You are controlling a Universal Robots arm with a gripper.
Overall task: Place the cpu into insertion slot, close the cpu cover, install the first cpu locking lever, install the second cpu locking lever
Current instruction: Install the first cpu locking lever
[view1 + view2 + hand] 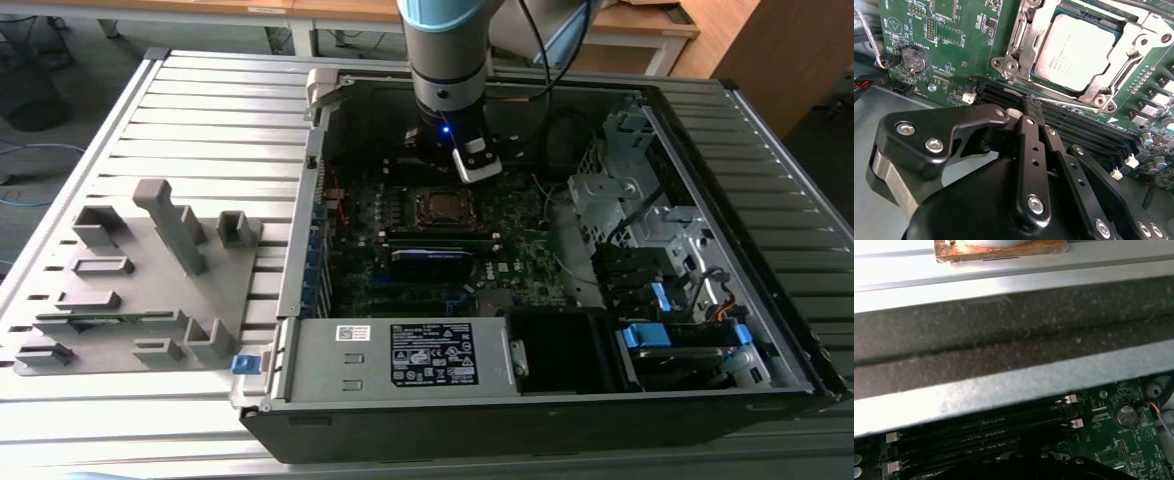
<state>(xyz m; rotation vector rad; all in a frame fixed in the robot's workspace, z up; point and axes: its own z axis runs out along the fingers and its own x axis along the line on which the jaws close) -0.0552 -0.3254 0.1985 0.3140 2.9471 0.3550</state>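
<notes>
The flat silver-topped square cpu (1074, 52) sits in the dark square insertion slot (1085, 95), with the thin silver cpu cover (1021, 37) seemingly down around it. Whether the 2 locking steps are done is unclear. The black hand (1032, 106), closed on nothing, hovers just beside.

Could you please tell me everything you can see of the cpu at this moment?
The cpu is a flat square chip with a matte silver-grey metal top bearing faint print. In the second wrist view it lies flat on the green board, its edges ringed by the silver cpu cover. The gripper hangs beside it, near the black memory slots, not touching it.
</notes>
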